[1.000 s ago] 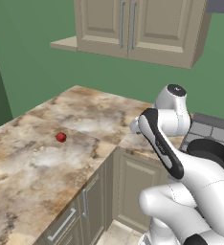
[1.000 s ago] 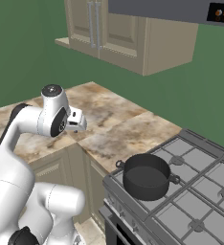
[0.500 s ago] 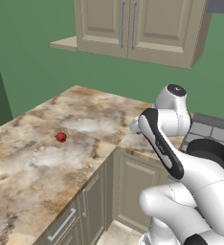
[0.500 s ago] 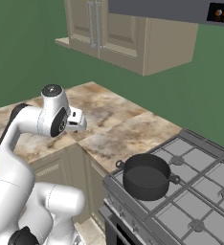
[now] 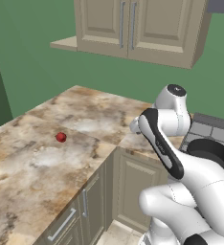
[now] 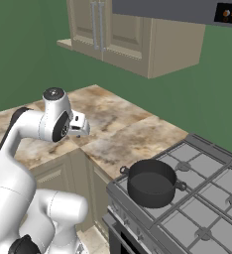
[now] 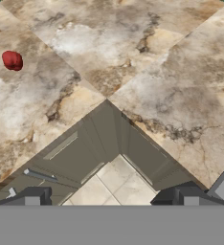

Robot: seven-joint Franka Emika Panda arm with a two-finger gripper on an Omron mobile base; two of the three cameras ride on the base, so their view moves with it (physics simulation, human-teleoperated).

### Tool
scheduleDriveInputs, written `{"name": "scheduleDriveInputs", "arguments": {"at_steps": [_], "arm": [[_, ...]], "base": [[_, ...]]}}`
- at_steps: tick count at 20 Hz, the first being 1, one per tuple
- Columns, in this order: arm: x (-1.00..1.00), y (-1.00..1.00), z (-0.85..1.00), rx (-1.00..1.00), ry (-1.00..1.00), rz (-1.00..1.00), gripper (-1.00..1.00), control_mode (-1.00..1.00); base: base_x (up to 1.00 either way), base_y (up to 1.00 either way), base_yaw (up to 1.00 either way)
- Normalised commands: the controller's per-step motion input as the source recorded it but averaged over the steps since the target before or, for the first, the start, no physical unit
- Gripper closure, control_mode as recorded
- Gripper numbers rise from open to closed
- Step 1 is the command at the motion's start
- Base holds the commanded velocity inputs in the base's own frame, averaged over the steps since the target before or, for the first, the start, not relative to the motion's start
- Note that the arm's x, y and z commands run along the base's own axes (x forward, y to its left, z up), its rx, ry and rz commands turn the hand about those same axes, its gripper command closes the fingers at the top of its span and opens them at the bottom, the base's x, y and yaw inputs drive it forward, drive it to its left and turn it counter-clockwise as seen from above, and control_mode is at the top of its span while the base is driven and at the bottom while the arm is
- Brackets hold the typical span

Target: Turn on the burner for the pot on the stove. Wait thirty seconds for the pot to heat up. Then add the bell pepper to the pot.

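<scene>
Bare counter (image 5: 47,158) surrounds the bell pepper (image 5: 61,137); wall cabinets (image 5: 133,28) hang well above.

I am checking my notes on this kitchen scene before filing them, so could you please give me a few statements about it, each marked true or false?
1. The red bell pepper lies on the marble counter. True.
2. The pot already holds the pepper. False: the pot is empty, and the pepper is on the counter away from it.
3. The pot sits on a front corner of the stove, next to the counter. True.
4. The hand is closed on the pepper. False: it is open and holds nothing.
5. The wall cabinet doors stand open. False: they are shut.
</scene>
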Motion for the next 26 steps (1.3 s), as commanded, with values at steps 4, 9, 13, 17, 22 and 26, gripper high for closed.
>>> {"name": "scheduleDriveInputs", "arguments": {"at_steps": [4,9,13,17,22,26], "arm": [[0.00,0.00,0.00,0.00,0.00,0.00,-1.00,-1.00],[0.00,0.00,0.00,0.00,0.00,0.00,-1.00,-1.00],[0.00,0.00,0.00,0.00,0.00,0.00,-1.00,-1.00],[0.00,0.00,0.00,0.00,0.00,0.00,-1.00,-1.00],[0.00,0.00,0.00,0.00,0.00,0.00,-1.00,-1.00],[0.00,0.00,0.00,0.00,0.00,0.00,-1.00,-1.00]], "base": [[0.00,0.00,0.00],[0.00,0.00,0.00],[0.00,0.00,0.00],[0.00,0.00,0.00],[0.00,0.00,0.00],[0.00,0.00,0.00]]}}
